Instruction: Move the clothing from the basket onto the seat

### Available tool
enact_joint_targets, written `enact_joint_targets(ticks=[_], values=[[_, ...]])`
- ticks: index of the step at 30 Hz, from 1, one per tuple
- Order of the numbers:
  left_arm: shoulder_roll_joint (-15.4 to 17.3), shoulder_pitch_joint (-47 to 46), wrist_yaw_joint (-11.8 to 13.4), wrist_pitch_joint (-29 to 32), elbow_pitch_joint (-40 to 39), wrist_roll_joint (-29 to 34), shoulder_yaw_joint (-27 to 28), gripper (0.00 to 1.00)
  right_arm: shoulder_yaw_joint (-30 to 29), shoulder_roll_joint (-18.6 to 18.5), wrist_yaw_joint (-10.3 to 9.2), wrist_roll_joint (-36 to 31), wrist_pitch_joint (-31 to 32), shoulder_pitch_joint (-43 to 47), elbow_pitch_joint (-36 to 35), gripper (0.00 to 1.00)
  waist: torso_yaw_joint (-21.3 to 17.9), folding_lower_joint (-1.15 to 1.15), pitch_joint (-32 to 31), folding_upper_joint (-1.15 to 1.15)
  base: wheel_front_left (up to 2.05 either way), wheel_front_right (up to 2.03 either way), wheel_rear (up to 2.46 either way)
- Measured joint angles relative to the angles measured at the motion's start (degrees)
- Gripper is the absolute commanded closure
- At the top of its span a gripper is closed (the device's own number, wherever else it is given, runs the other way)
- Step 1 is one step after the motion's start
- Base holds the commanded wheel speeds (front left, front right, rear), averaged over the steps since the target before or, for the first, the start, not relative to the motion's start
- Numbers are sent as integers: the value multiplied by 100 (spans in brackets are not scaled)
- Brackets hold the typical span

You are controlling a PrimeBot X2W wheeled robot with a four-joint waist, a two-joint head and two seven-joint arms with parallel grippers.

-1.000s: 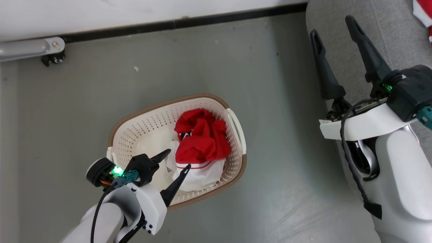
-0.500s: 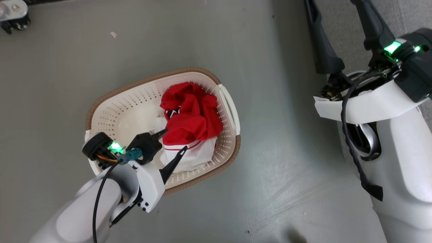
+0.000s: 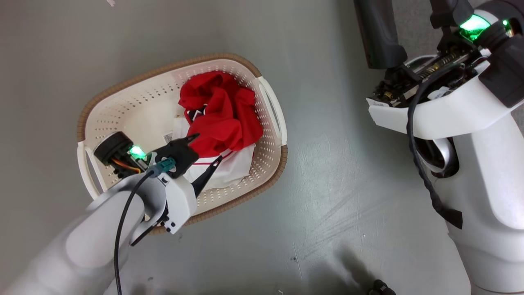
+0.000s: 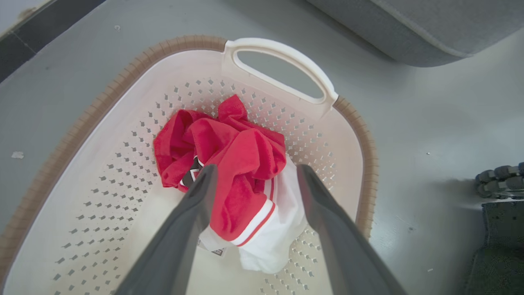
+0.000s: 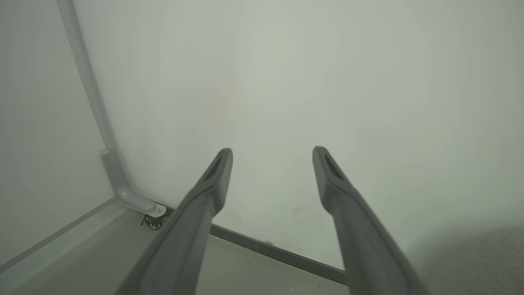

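The cream basket (image 3: 245, 196) with a brown rim stands on the grey floor. Inside it lies the clothing (image 3: 221, 114), a crumpled red garment with a white, red-striped part underneath. My left gripper (image 3: 208, 146) is open and reaches down into the basket. Its two dark fingers straddle the near edge of the clothing (image 4: 241, 151), close over the fabric and not clamped on it. The grey seat (image 4: 409, 28) lies just beyond the basket's far handle. My right gripper (image 5: 272, 151) is open and empty, raised at the right and pointing at a pale wall.
Bare grey floor surrounds the basket (image 4: 366, 164). My right arm's white forearm (image 3: 470, 172) takes up the right side. A small dark object (image 3: 380, 287) sits at the bottom edge. A metal post with a caster (image 5: 154, 221) stands by the wall's dark baseboard.
The head camera has tilted, so the whole picture has slid up and left. My left gripper has pushed further into the basket, closer over the clothing. Both grippers have stayed open.
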Motion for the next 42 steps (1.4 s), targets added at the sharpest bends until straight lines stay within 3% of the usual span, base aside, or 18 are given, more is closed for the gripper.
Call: enact_joint_targets(ticks=[30, 31, 32, 33, 42], values=[[53, -1238, 0, 138, 879, 219, -719, 0, 23, -1, 0, 236, 0, -538, -82, 0, -263, 0, 1005, 0, 0, 0, 0], [52, -1256, 0, 138, 892, 219, -739, 54, 23, -1, 0, 236, 0, -564, -85, 0, -273, 0, 1024, 0, 0, 0, 0], [51, -1272, 0, 137, 895, 219, -761, 90, 22, -1, 0, 236, 0, -606, -85, 0, -282, 0, 1042, 0, 0, 0, 0], [46, -1290, 0, 137, 900, 219, -789, 100, 18, -1, 0, 237, 0, -632, -91, 0, -291, 0, 1058, 0, 0, 0, 0], [-35, -1380, 0, -1, 925, 91, -847, 100, -63, -1, 0, 271, -1, -662, -64, 0, -292, 0, 1071, 0, 0, 0, 0]])
